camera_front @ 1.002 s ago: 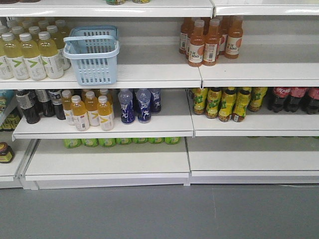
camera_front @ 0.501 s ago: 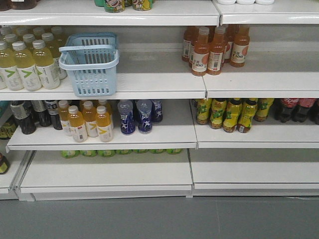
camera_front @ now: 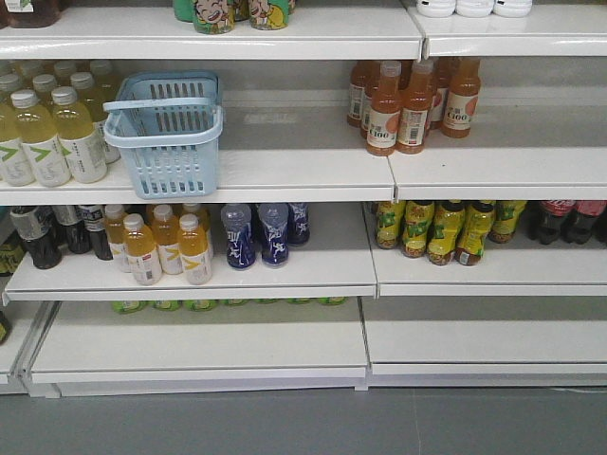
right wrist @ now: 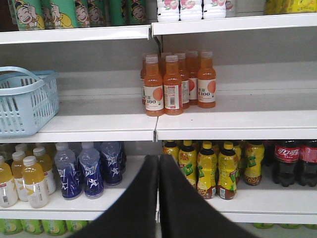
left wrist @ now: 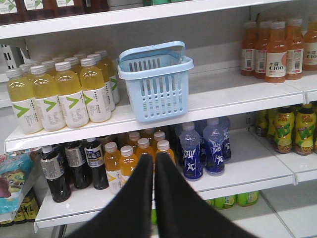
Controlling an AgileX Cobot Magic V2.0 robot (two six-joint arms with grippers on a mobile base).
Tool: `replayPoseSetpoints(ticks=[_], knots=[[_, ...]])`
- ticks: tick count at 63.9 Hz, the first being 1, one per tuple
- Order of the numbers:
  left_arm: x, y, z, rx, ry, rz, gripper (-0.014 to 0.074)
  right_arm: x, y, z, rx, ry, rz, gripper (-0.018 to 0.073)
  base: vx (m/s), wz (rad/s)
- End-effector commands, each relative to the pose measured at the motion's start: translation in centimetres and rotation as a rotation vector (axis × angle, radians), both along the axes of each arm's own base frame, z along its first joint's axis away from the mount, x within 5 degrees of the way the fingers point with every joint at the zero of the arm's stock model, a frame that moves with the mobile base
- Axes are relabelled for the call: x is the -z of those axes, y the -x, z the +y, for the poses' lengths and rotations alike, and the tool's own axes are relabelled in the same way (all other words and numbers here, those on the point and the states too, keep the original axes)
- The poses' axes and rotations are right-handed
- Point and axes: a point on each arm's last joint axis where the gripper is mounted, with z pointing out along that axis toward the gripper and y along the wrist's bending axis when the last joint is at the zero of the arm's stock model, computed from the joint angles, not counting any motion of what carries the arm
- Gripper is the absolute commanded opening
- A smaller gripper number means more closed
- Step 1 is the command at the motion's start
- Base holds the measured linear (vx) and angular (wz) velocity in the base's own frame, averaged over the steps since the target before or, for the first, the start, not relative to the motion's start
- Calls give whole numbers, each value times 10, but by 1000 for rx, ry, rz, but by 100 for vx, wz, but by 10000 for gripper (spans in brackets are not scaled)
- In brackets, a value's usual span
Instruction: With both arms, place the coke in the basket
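The light blue basket [camera_front: 166, 142] stands empty on the second shelf, next to pale yellow drink bottles [camera_front: 43, 133]. It also shows in the left wrist view [left wrist: 156, 82] and at the left edge of the right wrist view [right wrist: 25, 101]. No slim all-red coke bottle shows in any view. My left gripper [left wrist: 154, 156] is shut and empty, in front of the orange juice bottles [left wrist: 141, 151], below the basket. My right gripper [right wrist: 159, 157] is shut and empty, in front of the shelf joint between the blue bottles [right wrist: 89, 171] and the yellow tea bottles [right wrist: 208, 168].
Dark cola bottles with red labels [camera_front: 564, 220] stand at the far right of the third shelf and also show in the right wrist view [right wrist: 290, 163]. Orange C100 bottles [camera_front: 408, 100] stand on the second shelf. The bottom shelf [camera_front: 199, 346] holds green bottles at the back.
The front view has shifted: the shelves sit lower and a little larger in the picture, and more of the top shelf shows. Nothing on the shelves has moved.
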Motion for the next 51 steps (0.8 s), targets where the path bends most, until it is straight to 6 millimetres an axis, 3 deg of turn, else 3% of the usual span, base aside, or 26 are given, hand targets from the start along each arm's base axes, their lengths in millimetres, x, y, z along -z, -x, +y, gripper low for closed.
replayPoseSetpoints(ticks=[1,51], knots=[[-18,3,1,-8,15,-117,-6,-3,-1,0,-4,10,-51,-10,7,-1],[-18,3,1,-8,15,-117,-6,-3,-1,0,-4,10,-51,-10,9,-1]])
